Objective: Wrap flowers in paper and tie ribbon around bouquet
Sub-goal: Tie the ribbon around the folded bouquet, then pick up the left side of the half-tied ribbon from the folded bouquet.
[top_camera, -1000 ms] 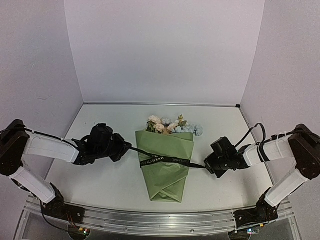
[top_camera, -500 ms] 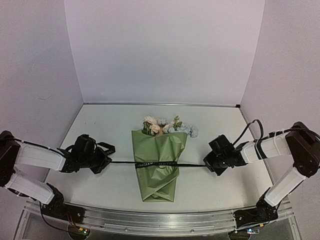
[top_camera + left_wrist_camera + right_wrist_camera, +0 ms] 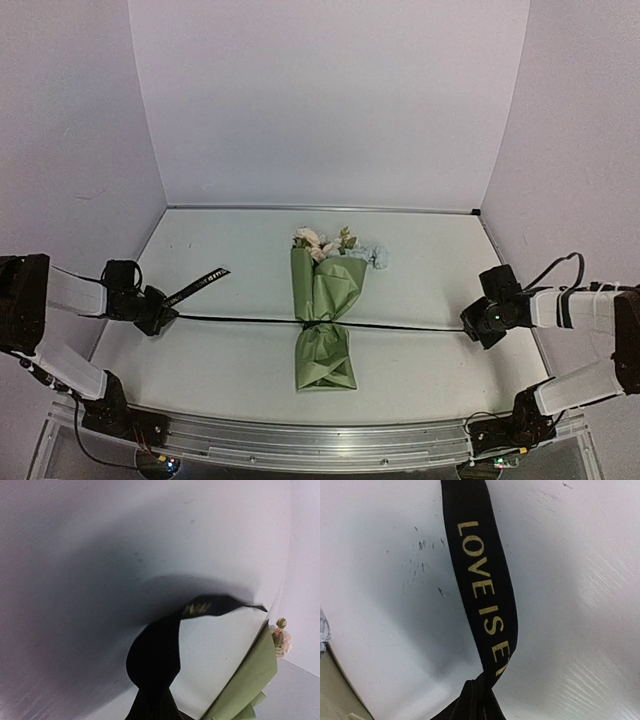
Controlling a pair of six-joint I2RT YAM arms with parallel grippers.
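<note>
Black ribbon (image 3: 245,321) spans left hand (image 3: 163,316) to right hand (image 3: 470,328), cinching bouquet (image 3: 327,292).

White table (image 3: 230,370), plain pale walls (image 3: 330,100)

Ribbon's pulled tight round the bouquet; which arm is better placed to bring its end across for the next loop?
Probably left: the left gripper, shut on the ribbon, has a long free tail toward the bouquet; the right gripper sits about as far.
</note>
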